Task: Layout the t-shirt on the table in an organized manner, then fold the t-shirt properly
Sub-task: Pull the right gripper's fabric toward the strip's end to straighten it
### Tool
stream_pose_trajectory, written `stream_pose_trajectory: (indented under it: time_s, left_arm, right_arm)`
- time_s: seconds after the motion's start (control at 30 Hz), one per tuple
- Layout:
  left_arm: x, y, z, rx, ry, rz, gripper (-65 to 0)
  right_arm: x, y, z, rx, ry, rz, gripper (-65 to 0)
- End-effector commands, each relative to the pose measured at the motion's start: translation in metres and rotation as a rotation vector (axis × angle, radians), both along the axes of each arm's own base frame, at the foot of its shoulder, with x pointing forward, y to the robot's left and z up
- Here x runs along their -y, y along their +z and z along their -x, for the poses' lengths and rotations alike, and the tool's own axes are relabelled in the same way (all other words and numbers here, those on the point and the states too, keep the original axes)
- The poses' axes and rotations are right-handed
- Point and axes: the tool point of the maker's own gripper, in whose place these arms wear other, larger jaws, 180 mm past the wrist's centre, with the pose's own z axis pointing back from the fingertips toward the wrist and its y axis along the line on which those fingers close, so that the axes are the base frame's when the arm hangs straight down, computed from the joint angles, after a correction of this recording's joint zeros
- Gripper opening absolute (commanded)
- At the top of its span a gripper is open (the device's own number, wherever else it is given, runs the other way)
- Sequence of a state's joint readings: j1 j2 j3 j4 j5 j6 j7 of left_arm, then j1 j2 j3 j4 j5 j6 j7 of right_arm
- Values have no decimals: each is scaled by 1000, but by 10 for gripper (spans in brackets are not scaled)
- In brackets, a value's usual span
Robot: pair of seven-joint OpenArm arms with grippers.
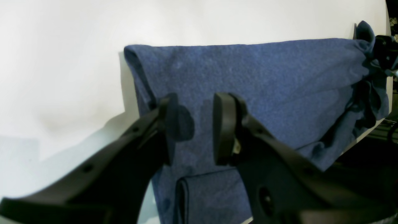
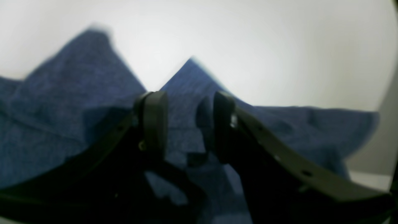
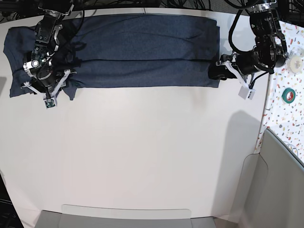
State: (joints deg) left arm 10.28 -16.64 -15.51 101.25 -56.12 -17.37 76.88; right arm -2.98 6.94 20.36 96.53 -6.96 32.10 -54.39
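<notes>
The dark navy t-shirt lies along the far edge of the white table, folded lengthwise into a long flat band. In the base view my left gripper is at the band's right end. Its wrist view shows the gripper open just above the t-shirt, with nothing between the fingers. My right gripper is over the left end, where the sleeve cloth is rumpled. Its wrist view is blurred and shows the gripper open, with peaks of the t-shirt behind it.
A speckled strip runs down the right side with a green tape roll and a white round object on it. Grey panels line the near and right edges. Cables hang behind the table's far edge.
</notes>
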Motion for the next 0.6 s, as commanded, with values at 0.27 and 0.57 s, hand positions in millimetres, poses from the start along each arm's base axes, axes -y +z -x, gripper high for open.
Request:
stream_pose_trajectory:
  time_s: [0.27, 0.57]
  left_arm:
    - [-5, -1, -3, -2, 18, 18, -468]
    - [-6, -5, -1, -17, 25, 23, -468]
  right_arm:
    - [-9, -7, -4, 7, 8, -102, -407]
    - [-8, -2, -7, 25, 12, -121, -407]
